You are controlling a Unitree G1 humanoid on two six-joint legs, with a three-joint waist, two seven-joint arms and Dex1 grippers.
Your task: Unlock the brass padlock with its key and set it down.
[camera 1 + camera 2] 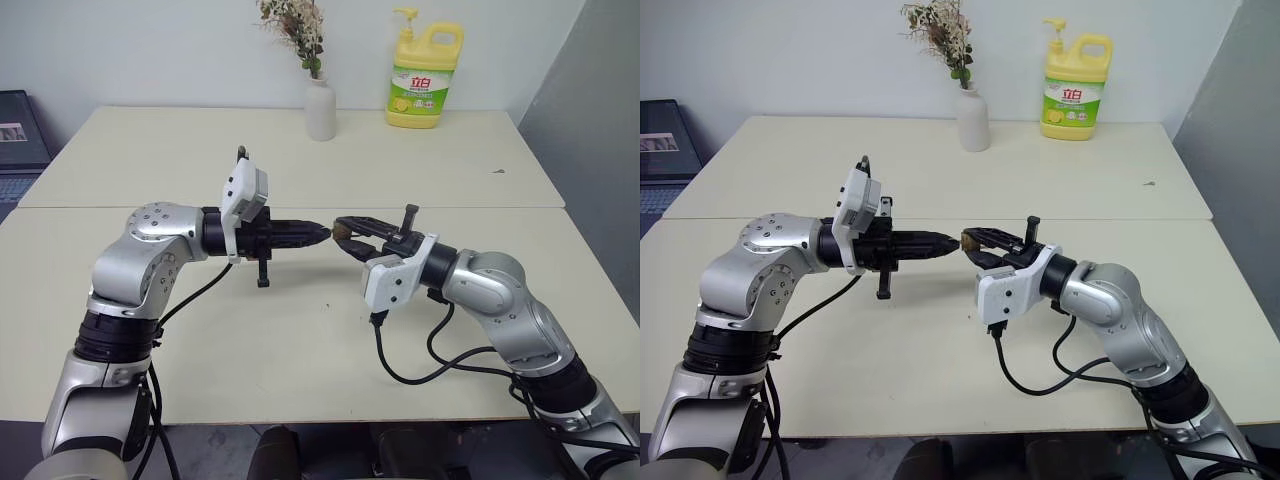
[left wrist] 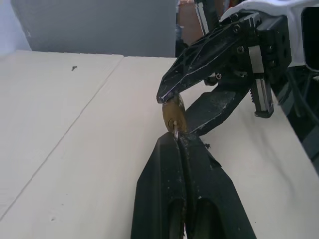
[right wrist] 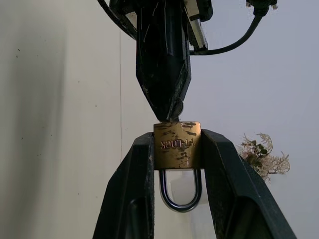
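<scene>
Brass padlock point(image 3: 177, 145) clamped in right gripper point(image 3: 177, 149), shackle closed.

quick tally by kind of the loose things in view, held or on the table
padlock: 1, the brass padlock clamped between the right hand's fingers
key: 1, a key pinched in the shut left hand at the padlock's keyhole end
bottle: 1, yellow soap bottle
vase: 1, white vase with dried flowers
total: 4
</scene>
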